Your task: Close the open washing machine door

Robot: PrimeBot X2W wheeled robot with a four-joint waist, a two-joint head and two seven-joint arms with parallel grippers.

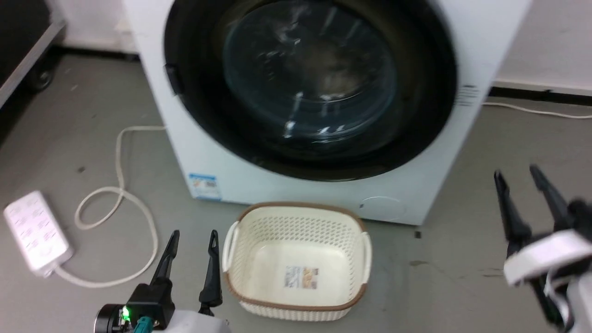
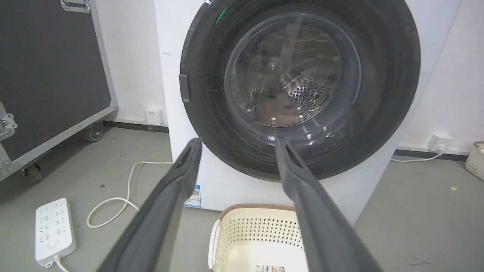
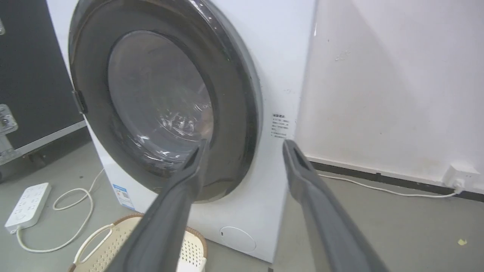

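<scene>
**Desk:** Where is the washing machine door [image 1: 310, 83] at this moment?

**Photographer:** Its glossy black rim lies flat against the front of the white washer [image 1: 217, 166]. No gap shows at the edge in the right wrist view. Through the glass bowl you can see the steel drum behind it.

**Desk:** So is the job finished?

**Photographer:** The swing looks done. I can't tell from here whether the latch has caught. A firm press on the rim may be all that remains.

**Desk:** And the grippers?

**Photographer:** The left gripper [image 1: 194, 235] hangs low beside the empty cream laundry basket [image 1: 300, 205]. The right gripper [image 1: 515, 172] is off to the washer's side. Both are well clear of the door, with fingers spread and nothing between them.
</scene>
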